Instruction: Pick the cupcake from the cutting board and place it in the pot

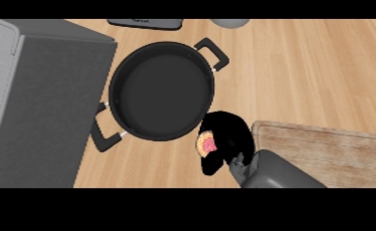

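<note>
The right hand [232, 131] is showing low in the head view, coming up on its grey forearm [283, 173] from the bottom edge. Its black fingers are curling round the cupcake [208, 144], which is peeking out on the hand's left side as a patch of pink and yellow. Most of the cupcake is lying hidden inside the hand.

Up and to the left of the hand, the pot [161, 93] is sitting on the wooden counter [301, 70], black, wide and shallow. The hand's top edge is overlapping the pot's near rim in this view, while the cupcake is sitting just outside that rim. One pot handle [213, 52] is pointing away above the hand, and the other [105, 136] is lying to its left.

Just to the right of the hand, the cutting board [323, 148] is lying flat, with the forearm crossing its near left corner.

Far to the left of the hand, beyond the pot, a large grey block [44, 105] is standing. Well above the hand, a dark flat object [145, 23] and a pale round object [231, 23] are showing at the far edge.
</note>
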Available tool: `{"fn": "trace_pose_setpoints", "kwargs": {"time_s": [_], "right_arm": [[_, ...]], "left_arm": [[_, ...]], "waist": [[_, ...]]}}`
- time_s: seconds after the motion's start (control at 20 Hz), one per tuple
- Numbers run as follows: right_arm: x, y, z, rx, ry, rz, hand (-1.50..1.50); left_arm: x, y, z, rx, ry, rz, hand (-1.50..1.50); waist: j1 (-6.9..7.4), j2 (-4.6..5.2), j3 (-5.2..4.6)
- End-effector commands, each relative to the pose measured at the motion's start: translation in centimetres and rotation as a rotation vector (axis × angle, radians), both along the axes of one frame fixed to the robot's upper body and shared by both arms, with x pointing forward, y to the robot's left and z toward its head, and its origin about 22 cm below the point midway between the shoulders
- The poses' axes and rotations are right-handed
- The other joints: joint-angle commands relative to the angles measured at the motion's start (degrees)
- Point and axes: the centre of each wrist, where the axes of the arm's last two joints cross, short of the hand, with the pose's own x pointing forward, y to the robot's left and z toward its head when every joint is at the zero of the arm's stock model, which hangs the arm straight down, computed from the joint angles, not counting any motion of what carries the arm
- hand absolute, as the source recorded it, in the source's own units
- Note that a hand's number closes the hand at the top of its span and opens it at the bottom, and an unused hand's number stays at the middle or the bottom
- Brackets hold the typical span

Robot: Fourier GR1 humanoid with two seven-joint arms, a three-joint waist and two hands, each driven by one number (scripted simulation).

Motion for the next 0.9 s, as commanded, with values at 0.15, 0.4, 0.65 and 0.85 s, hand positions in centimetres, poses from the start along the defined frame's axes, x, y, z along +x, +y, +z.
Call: {"fn": "trace_pose_setpoints", "kwargs": {"time_s": [0.15, 0.4, 0.65, 0.85], "right_arm": [[-3.6, 11.0, 2.5, -0.186, -0.229, 0.172, 1.50], [-2.8, 13.0, 5.4, -0.246, -0.510, 0.148, 1.50], [-1.6, 14.5, 9.5, -0.272, -0.756, 0.048, 1.50], [-1.5, 14.9, 12.6, -0.161, -0.805, -0.028, 1.50]], "left_arm": [[-0.1, -0.7, -1.7, -0.022, 0.067, 0.004, 0.00], [0.5, -1.1, -2.0, -0.039, 0.068, 0.033, 0.00], [0.0, -0.8, -2.3, -0.026, 0.085, 0.042, 0.00], [0.3, 0.3, -1.7, -0.013, 0.090, 0.047, 0.00]], "waist": [[-0.43, -0.42, -0.55], [-2.68, -1.05, -0.53], [-3.32, -1.61, -0.47], [-3.14, -1.32, -0.41]]}}
